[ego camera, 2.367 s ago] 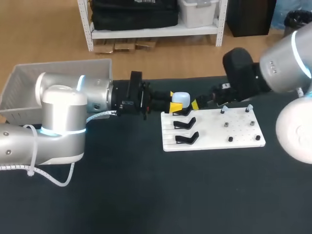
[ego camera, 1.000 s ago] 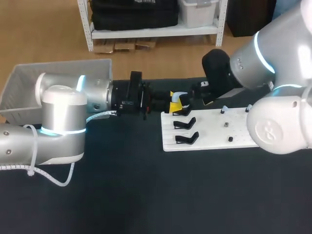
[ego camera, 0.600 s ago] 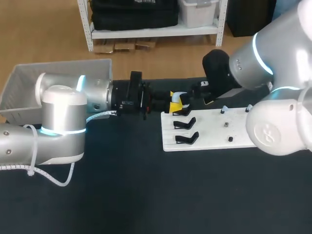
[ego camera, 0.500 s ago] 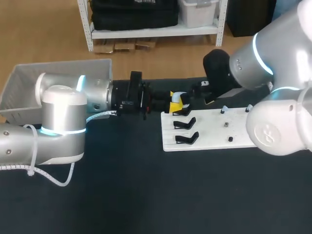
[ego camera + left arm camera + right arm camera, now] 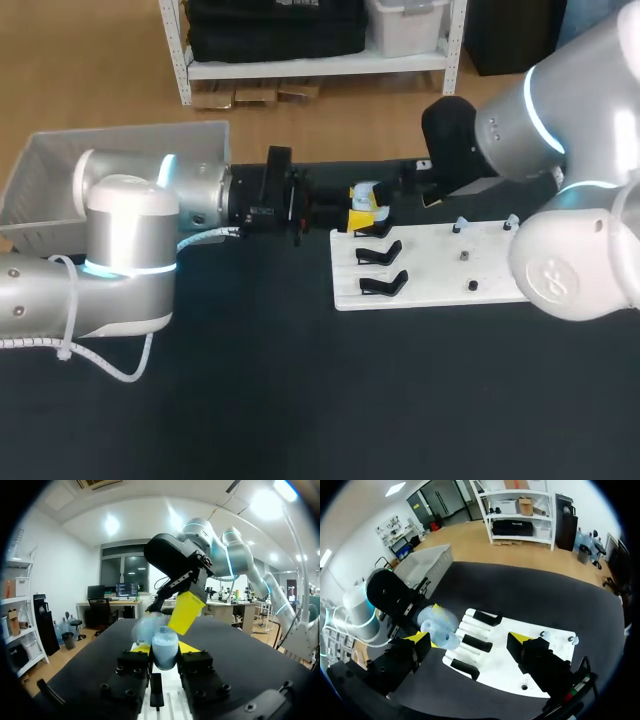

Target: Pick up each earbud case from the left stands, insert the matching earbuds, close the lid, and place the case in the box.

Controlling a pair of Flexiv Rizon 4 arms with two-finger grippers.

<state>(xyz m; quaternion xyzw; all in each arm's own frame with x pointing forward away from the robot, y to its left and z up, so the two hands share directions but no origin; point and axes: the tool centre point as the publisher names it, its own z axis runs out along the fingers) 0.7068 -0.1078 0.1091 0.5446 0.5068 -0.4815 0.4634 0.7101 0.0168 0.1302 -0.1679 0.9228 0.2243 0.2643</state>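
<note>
Black tabletop (image 5: 250, 400), white board (image 5: 497, 262) with three stands (image 5: 381, 254); left hand (image 5: 362, 207) clamps one case (image 5: 165, 646), right hand (image 5: 469, 639) spread apart.

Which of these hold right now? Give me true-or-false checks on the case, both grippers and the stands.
1. The left gripper is shut on the pale blue earbud case. True.
2. The right gripper is shut on an earbud. False: its fingers stand wide apart with nothing held between them.
3. The case lies inside the grey plastic box. False: it is held in the left gripper, beside the stands and away from the box.
4. Three black stands sit in a row on the white board. True.
</note>
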